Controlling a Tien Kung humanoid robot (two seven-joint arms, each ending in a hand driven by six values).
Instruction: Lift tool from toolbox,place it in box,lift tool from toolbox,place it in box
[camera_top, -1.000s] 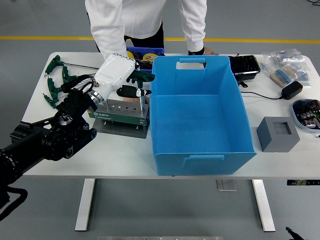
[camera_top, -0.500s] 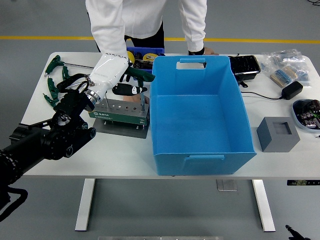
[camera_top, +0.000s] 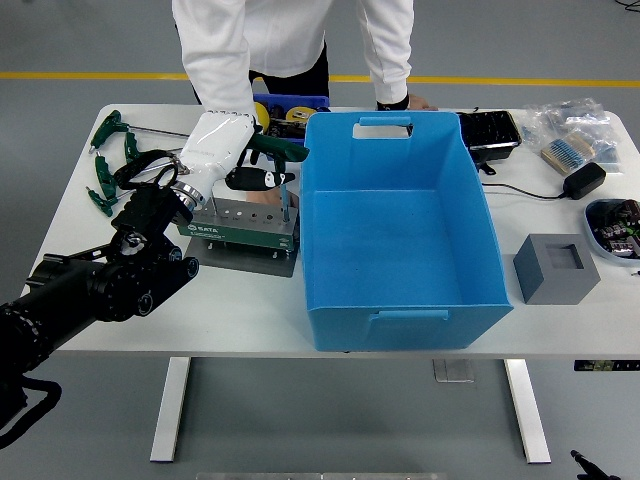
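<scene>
While reaching in from the lower left corner: the left arm (camera_top: 90, 290) is black and jointed, and ends in a white left hand (camera_top: 215, 152).
Left hand: fingers curled around the dark grip of a green-handled tool (camera_top: 272, 165), which it holds just above the toolbox.
Tool: T-shaped, with its green crossbar (camera_top: 278, 148) at the far side of the fingers and its thin shaft (camera_top: 284, 200) pointing down from the hand toward the toolbox top.
Toolbox (camera_top: 240, 228): directly beneath the hand, a green and grey block with a row of holes on its top face, standing on a grey plate.
Blue box (camera_top: 400, 230): just to the right of the hand, its left wall close beside the held tool; large, open-topped, nothing visible inside.
Loose green tools (camera_top: 105, 160): to the left of the hand and behind the forearm, lying on the white table (camera_top: 250, 310).
Person (camera_top: 290, 45): beyond the hand at the far edge of the table, in white sleeves, one hand (camera_top: 410, 101) resting on the table behind the blue box.
Small blue tray (camera_top: 290, 108): just past the hand, at the far edge.
Grey block (camera_top: 556, 266): well away to the right, past the blue box.
Right hand: only its fingertips in the picture, at the bottom right corner.
</scene>
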